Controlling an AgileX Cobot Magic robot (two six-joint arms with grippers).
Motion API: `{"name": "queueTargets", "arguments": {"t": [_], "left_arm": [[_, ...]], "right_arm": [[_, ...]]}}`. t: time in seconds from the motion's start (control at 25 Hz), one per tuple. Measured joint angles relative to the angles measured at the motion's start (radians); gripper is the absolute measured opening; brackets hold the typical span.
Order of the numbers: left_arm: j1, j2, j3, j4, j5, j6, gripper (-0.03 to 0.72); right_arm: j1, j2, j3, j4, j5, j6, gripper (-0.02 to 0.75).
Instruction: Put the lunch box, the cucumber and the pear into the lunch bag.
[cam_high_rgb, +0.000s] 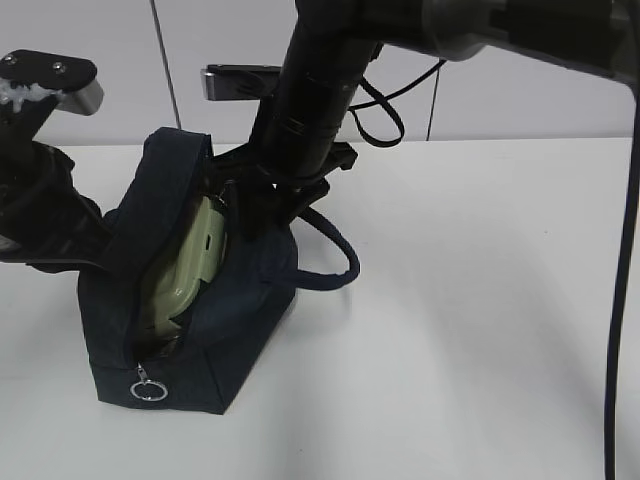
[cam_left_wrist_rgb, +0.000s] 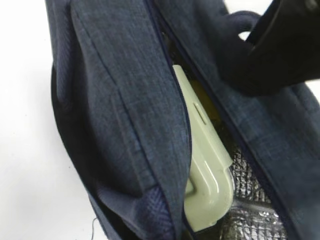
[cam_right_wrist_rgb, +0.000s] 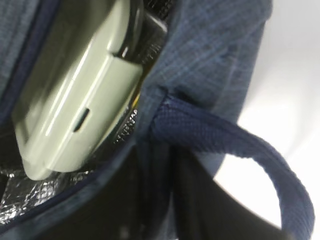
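The navy lunch bag stands open on the white table. The lunch box, with its sage-green lid, leans tilted inside it against the silver lining; it also shows in the right wrist view. My right gripper reaches down from above and is closing on the bag's right rim beside the loop handle. My left gripper pinches the bag's raised left flap; its fingertips are covered by fabric. A yellow sliver shows behind the lid. The cucumber is hidden.
The bag's metal ring pull hangs at its front lower corner. The right arm and its cables hang over the bag. The white table stretches to the right and front of the bag.
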Motion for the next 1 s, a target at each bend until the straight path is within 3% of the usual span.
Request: {"name": "queueTargets", "arguments": {"t": [0.08,0.16,0.4,0.6,0.84,1.0], "left_arm": [[0.0,0.0,0.0,0.0,0.0,0.0,-0.015],[0.0,0.001,-0.002,0.001,-0.001,0.0,-0.015],[0.0,0.049,-0.08,0.003,0.037,0.0,-0.015],[-0.004,0.136,-0.187,0.0,0.085,0.0,-0.015],[-0.075,0.227,-0.28,0.001,0.094,0.003,-0.015],[-0.133,0.286,-0.34,-0.008,0.09,0.004,-0.015]], "right_arm": [[0.0,-0.011,0.0,0.004,-0.025,-0.011,0.054],[0.0,-0.034,0.0,-0.015,-0.029,-0.014,0.02],[-0.01,-0.125,0.084,-0.102,-0.077,0.03,0.012],[-0.024,-0.267,0.311,-0.129,-0.202,0.065,0.01],[-0.12,-0.494,0.717,-0.006,-0.455,0.012,0.01],[-0.153,-0.595,0.878,0.073,-0.547,-0.077,0.01]]}}
